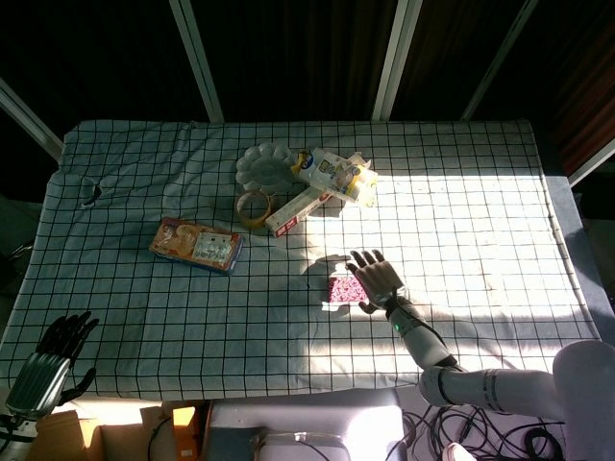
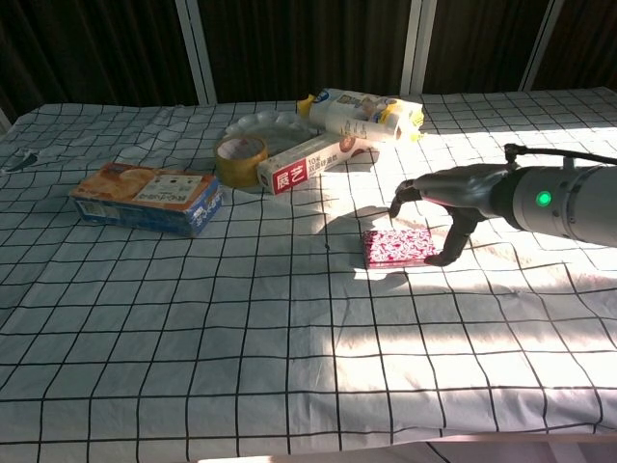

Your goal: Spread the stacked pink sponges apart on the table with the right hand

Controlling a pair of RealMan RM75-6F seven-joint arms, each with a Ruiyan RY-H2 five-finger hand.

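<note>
The black left hand [image 1: 48, 353] hangs off the table's near-left corner, fingers apart, holding nothing. Left of the right hand [image 2: 445, 198] and the sponges lies bare checked cloth [image 2: 241, 318]. Its spread fingers arch over the stacked pink patterned sponges [image 2: 395, 247], thumb at their right edge. Beyond stand a red-and-white box [image 2: 310, 163] and tape roll [image 2: 240, 158].

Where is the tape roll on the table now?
In both views the tape roll lies left of centre, toward the far side, in front of the white dish and just left of the red-and-white box.
</note>
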